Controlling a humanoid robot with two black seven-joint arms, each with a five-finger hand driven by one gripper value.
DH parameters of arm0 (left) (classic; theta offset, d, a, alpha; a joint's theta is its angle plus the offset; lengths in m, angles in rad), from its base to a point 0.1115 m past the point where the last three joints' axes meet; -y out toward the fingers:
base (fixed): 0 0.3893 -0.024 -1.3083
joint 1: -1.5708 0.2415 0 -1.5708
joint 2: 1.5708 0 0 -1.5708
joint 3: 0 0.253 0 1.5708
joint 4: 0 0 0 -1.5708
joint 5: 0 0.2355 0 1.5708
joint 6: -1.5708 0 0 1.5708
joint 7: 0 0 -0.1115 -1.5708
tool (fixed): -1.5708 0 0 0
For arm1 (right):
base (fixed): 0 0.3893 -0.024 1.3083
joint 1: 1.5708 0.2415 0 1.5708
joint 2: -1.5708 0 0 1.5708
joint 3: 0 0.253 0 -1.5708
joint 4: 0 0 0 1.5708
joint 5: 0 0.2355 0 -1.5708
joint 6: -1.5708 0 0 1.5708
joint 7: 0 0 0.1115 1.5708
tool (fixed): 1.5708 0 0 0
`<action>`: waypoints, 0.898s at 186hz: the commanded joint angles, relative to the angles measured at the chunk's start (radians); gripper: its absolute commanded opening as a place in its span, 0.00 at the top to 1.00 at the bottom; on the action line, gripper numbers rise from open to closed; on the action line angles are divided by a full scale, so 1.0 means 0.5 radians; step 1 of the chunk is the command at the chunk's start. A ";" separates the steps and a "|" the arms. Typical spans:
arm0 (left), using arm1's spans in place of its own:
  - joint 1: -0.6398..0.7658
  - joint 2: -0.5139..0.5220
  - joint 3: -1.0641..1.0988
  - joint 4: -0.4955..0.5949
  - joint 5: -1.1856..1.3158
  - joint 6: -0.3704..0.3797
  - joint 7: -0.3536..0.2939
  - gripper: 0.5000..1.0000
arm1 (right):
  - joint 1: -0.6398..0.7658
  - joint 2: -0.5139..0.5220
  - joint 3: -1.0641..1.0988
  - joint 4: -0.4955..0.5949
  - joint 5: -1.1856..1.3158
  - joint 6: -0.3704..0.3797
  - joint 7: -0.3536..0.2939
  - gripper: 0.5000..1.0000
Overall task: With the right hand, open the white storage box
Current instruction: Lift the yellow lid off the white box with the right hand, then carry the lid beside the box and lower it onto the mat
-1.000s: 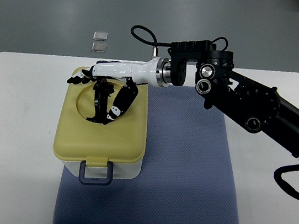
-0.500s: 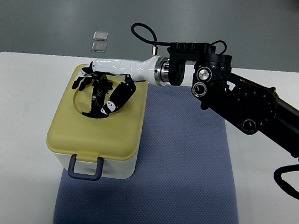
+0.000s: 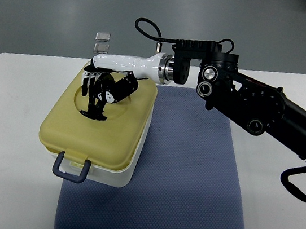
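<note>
The white storage box (image 3: 124, 174) with a pale yellow lid (image 3: 96, 129) stands on the blue mat (image 3: 190, 176), at its left side. The lid is tilted up at the front, where a dark blue latch handle (image 3: 69, 168) hangs. My right hand (image 3: 100, 91) reaches in from the right over the lid's far part. Its black fingers (image 3: 95, 100) are curled down into the round recess in the lid top and grip the lid there. The left arm does not show.
The white table (image 3: 11, 146) carries the mat. Two small clear squares (image 3: 101, 41) lie on the grey floor beyond the table's far edge. The black right arm (image 3: 256, 112) crosses above the mat's far right part.
The right hand has stayed nearly in place at the lid. The lid's front has risen off the box, and the latch handle has swung left and forward.
</note>
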 commanded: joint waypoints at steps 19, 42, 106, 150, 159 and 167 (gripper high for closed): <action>0.000 0.000 0.002 -0.005 0.001 0.000 0.002 0.00 | 0.067 -0.004 0.024 0.000 0.033 0.008 0.029 1.00; 0.000 0.000 0.002 -0.005 0.001 0.000 0.002 0.00 | 0.123 -0.025 0.125 0.003 0.067 0.063 0.050 1.00; 0.000 0.000 0.002 -0.005 0.001 0.000 0.002 0.00 | 0.190 -0.289 0.460 0.000 0.113 0.230 0.047 1.00; 0.000 0.000 0.002 -0.014 0.001 -0.003 0.002 0.00 | 0.187 -0.614 0.503 0.000 0.153 0.230 0.081 1.00; 0.000 0.000 0.002 -0.017 0.001 -0.003 0.002 0.00 | 0.181 -0.678 0.503 -0.003 0.168 0.230 0.084 1.00; 0.000 0.000 0.002 -0.017 0.001 -0.006 0.002 0.00 | 0.178 -0.737 0.503 0.000 0.186 0.230 0.087 1.00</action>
